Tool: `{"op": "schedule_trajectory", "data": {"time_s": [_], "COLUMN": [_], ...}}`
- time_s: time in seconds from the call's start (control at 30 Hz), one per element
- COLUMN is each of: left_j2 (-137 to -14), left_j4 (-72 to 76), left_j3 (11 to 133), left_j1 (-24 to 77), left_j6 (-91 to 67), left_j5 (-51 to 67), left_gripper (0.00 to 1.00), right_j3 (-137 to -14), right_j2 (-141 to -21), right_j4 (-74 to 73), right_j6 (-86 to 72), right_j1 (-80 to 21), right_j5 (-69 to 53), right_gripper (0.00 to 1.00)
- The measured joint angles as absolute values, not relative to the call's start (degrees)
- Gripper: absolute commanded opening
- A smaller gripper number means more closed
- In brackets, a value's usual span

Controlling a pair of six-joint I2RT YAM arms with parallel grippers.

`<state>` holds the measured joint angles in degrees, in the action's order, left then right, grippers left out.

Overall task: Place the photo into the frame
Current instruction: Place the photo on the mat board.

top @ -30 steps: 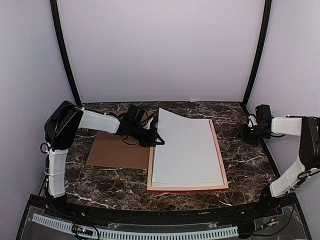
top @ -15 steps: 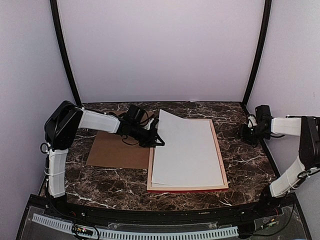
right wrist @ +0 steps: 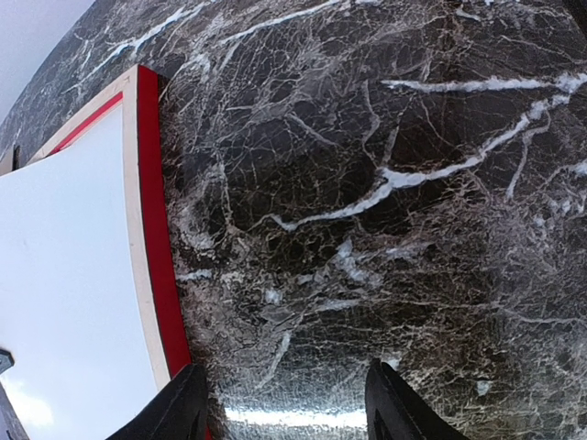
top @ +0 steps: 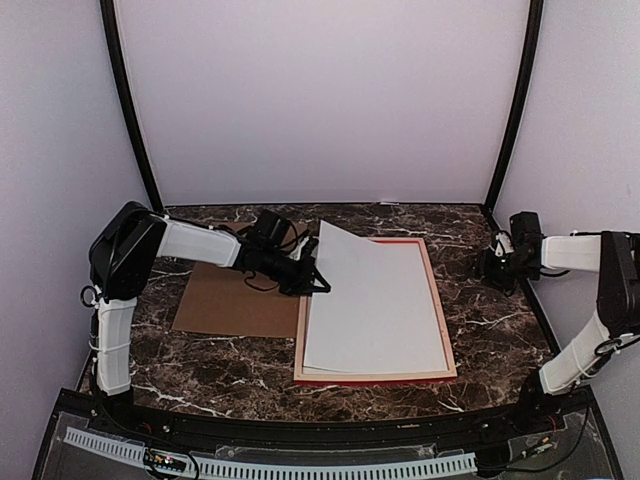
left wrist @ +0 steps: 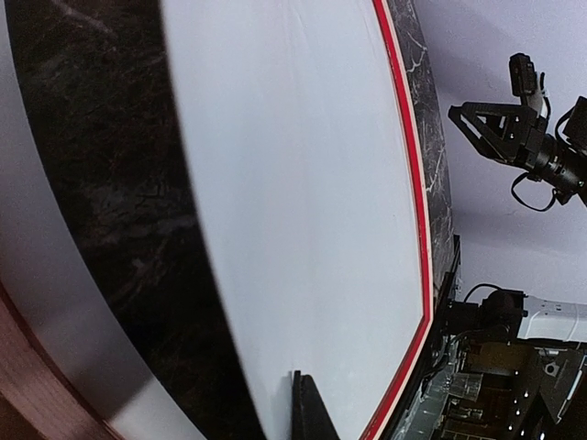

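The bench (top: 200,365) has a dark marble-look top w/ white veins, slightly glossy. Two things lie flat on it. The frame (top: 376,378) sits centre-right, long sides running front to back, w/ pale wood rails up & a red edge showing along the far, near & right sides. The brown board (top: 235,305) lies just left of the frame, parallel to it. Its right edge meets the frame's left rail; can't tell whether it's touching or tucked under.

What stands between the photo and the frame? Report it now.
Nothing visible. The photo, white back up, lies over the frame, its far left corner held up by the shut left gripper. The brown backing board lies left of the frame; the open right gripper hovers off to the right.
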<state>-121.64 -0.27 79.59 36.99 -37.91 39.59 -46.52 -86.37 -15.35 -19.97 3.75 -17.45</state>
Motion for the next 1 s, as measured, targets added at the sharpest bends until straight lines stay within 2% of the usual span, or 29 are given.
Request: {"op": "schedule_trajectory", "data": {"time_s": [0.2, 0.4, 0.73, 1.0], "left_j2": [-121.6, -121.6, -120.9, -117.0], "left_j4": [1.4, 1.6, -0.8, -4.4], "left_j3": [78.9, 78.7, 78.5, 78.3], "left_j1": [37.3, 37.6, 38.2, 38.3], "left_j6": [-39.4, -39.9, -38.7, -36.7], "left_j5": [39.1, 38.2, 34.6, 30.2], "left_gripper": [0.14, 0.33, 0.56, 0.62], "right_j3": [-46.5, -46.2, -45.8, -45.8], "right_j2": [-86.4, -86.4, -86.4, -86.4], "right_j4": [-15.1, -14.9, -14.9, -14.8], "right_j6": [-19.9, -19.9, -19.9, -20.0], "right_j1": [3.7, 3.7, 3.5, 2.5], "right_j5": [-17.9, -18.2, -18.2, -18.2], "right_gripper": [0.60, 0.60, 0.60, 0.60]}}
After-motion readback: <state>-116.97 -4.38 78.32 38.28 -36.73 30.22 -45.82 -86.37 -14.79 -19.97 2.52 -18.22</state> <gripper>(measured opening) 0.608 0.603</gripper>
